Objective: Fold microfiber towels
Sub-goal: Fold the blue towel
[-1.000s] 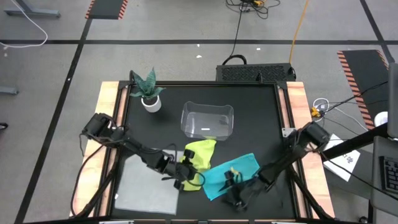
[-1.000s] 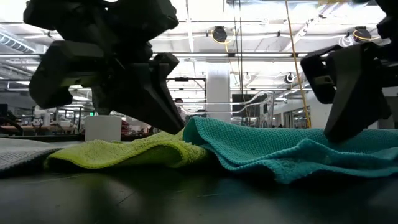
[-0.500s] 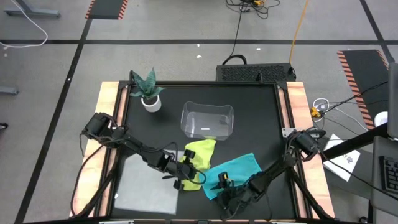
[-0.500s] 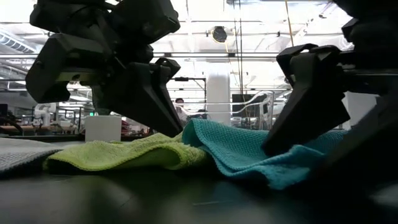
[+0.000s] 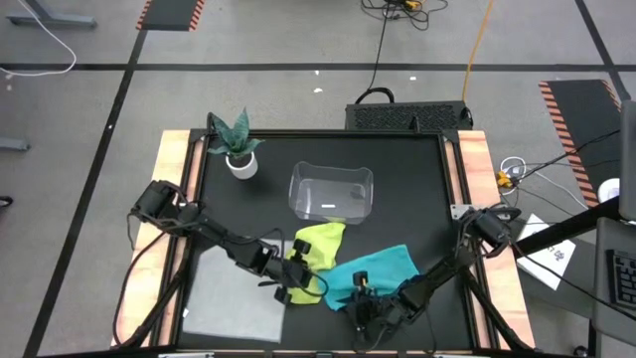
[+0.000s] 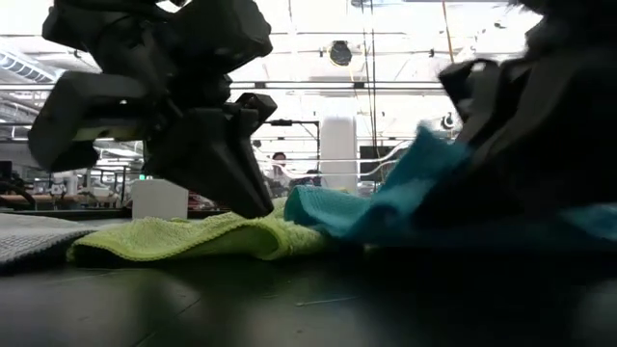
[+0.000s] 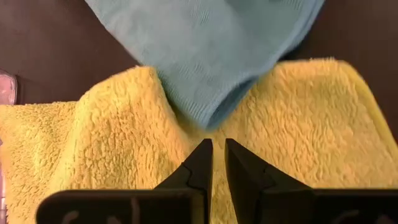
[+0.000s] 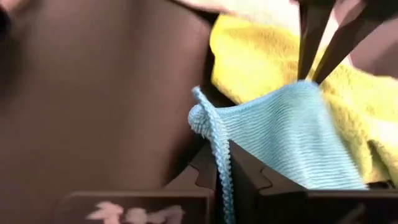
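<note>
The high view shows the black table (image 5: 407,199) with three cloths gathered toward its near half: a light grey towel (image 5: 231,298) is laid flat at the near left corner, a yellow-green towel (image 5: 320,244) is bunched near the centre, and a teal towel (image 5: 383,270) is spread to its right, its left end overlapping the yellow-green one. A clear plastic bin (image 5: 331,193) is placed just behind the yellow-green towel, and a small potted plant (image 5: 237,147) is set at the far left corner. The left gripper (image 5: 295,281) is lowered onto the near edge of the yellow-green towel; in the left wrist view its fingers (image 7: 200,163) are seen drawn narrow, with only a slim gap between them, their tips resting against the yellow pile right where the teal edge is laid over it. Whether pile is pinched between them cannot be told. The right gripper (image 5: 363,303) is positioned at the near left corner of the teal towel, and in the right wrist view (image 8: 222,163) its jaws are seen clamped on the teal hem, which is raised in a small curl above them. In the low view the teal cloth (image 6: 405,198) is seen lifted off the table beside the right gripper.
</note>
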Robot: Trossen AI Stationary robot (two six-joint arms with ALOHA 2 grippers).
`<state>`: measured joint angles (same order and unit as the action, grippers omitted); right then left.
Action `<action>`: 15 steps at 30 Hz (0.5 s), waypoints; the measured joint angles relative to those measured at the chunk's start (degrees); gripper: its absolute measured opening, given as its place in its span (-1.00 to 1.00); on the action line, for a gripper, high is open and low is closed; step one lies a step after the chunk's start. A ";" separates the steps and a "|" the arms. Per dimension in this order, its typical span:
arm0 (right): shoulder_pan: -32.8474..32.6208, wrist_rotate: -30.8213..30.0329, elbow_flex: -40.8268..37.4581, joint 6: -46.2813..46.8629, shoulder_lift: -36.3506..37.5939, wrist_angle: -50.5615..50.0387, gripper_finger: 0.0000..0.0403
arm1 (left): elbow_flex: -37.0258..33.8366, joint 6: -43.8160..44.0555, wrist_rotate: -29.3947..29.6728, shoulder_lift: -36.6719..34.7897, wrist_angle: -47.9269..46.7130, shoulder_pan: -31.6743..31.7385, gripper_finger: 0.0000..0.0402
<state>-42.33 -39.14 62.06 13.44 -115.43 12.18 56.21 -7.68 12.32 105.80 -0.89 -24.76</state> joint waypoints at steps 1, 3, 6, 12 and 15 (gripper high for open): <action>-0.20 -0.03 0.00 0.22 0.55 -0.01 -0.93 | 0.00 -0.69 0.18 0.00 -0.20 -0.35 -0.77; -0.53 -0.16 0.00 -0.16 1.85 -0.25 -0.93 | 0.00 -2.56 0.64 0.00 -0.03 -1.43 -0.77; -0.86 -0.55 0.00 -0.87 3.68 -0.37 -0.97 | 0.04 -4.63 7.18 0.00 1.85 -4.05 -0.76; -0.86 -1.53 -0.02 -3.54 6.87 -1.14 -0.98 | 0.61 -11.33 17.87 -0.02 6.33 -10.04 -0.71; -0.76 -1.57 -0.02 -3.84 8.20 -2.03 -0.98 | 0.61 -11.64 21.52 -0.02 8.42 -11.93 -0.55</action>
<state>-43.09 -40.71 62.04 9.60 -107.23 10.15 56.82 -19.32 33.84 105.78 7.54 -36.69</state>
